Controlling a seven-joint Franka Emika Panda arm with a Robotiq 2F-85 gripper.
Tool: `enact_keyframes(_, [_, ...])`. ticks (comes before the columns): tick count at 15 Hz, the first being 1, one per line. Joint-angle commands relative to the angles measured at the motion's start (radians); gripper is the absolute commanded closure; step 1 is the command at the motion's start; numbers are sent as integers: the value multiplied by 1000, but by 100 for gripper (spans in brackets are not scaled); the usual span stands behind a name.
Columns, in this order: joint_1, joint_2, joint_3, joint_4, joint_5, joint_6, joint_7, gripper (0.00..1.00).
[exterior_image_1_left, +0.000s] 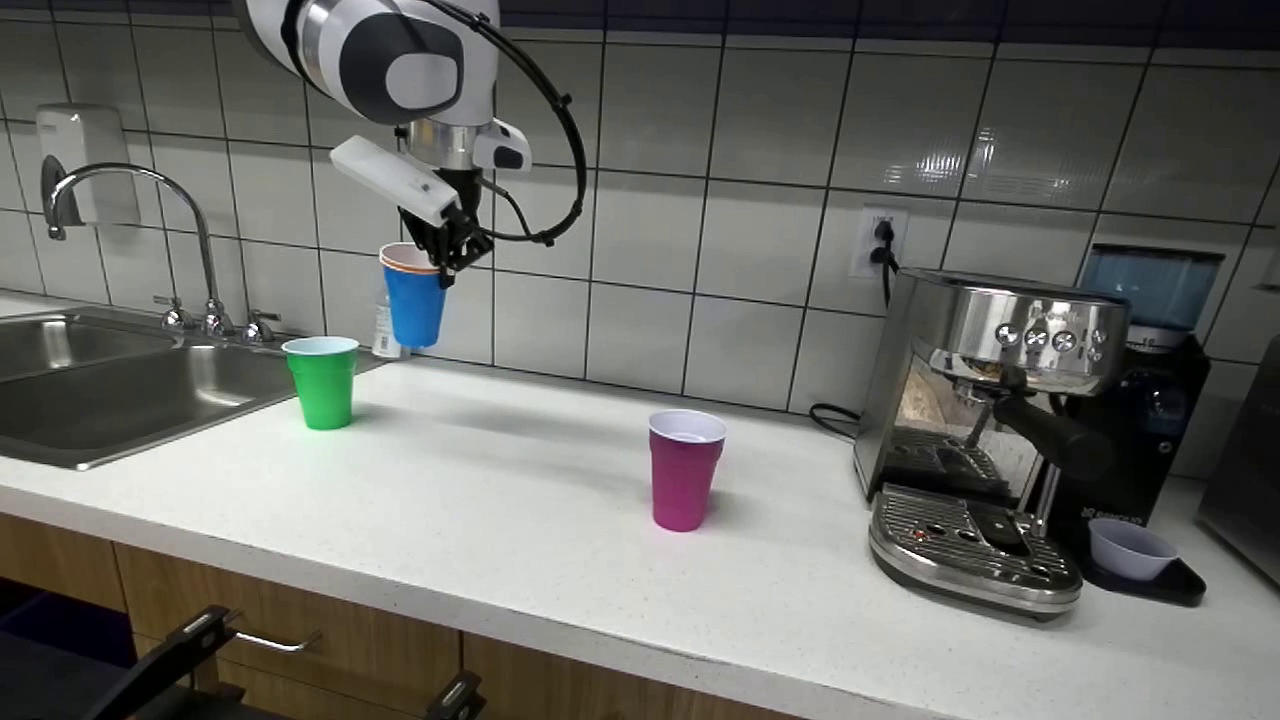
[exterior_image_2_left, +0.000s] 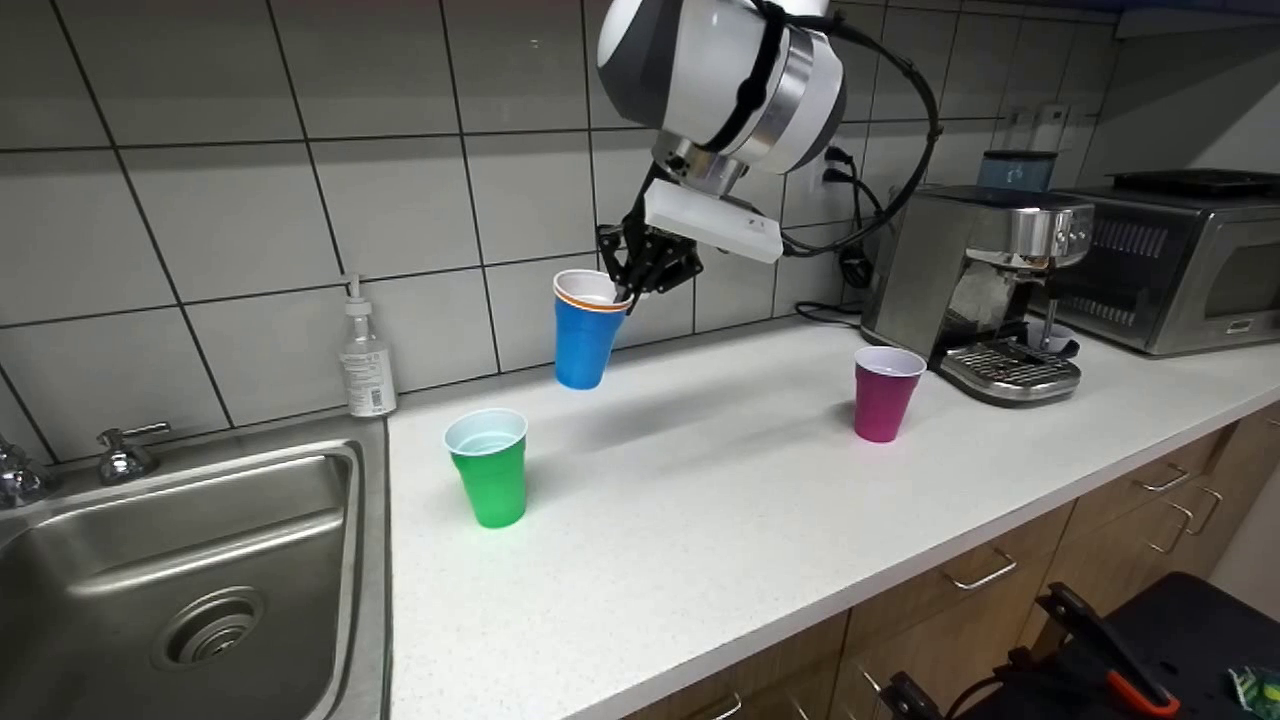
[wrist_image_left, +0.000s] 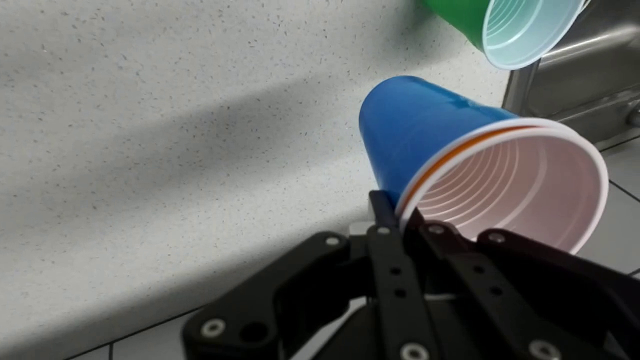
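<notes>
Far left: white dispenser (exterior_image_1_left: 95, 165) on the tiled wall, then chrome faucet (exterior_image_1_left: 207, 250) along the far side of the steel sink (exterior_image_1_left: 150, 410). Green cup (exterior_image_1_left: 325, 390) upright on the desk (exterior_image_1_left: 520, 500), just right of the sink, mouth up, pale inside. Transparent pump bottle (exterior_image_2_left: 368, 365) by the wall at the sink's far right corner; partly hidden behind the blue cup in an exterior view.

Next, blue cup (exterior_image_1_left: 415, 310) in the air over the far part of the desk, apart from it, leaning slightly, orange cup (wrist_image_left: 530, 190) nested inside. End effector (wrist_image_left: 400, 215) clamped on both rims at their right side, one finger outside the blue wall, one inside the orange cup.

Magenta cup (exterior_image_1_left: 685, 475) upright mid-desk, white inside, well apart from green cup.

Right: steel espresso machine (exterior_image_1_left: 970, 440), black handle (exterior_image_1_left: 1055, 440) jutting to the near side. Just beyond, black grinder (exterior_image_1_left: 1160, 420) with blue-tinted hopper (exterior_image_1_left: 1150, 285), small pale bowl (exterior_image_1_left: 1130, 550) at its base. Far right: steel oven (exterior_image_2_left: 1180, 275), dark tray (exterior_image_2_left: 1200, 183) on top.
</notes>
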Motion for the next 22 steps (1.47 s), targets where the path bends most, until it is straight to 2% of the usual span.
enact_keyframes(1, [-3, -51, 23, -27, 77, -6, -82, 99])
enact_keyframes(10, [23, -63, 62, -24, 198, -8, -223, 99])
enact_keyframes(22, [58, -42, 91, -5, 217, -12, -274, 99])
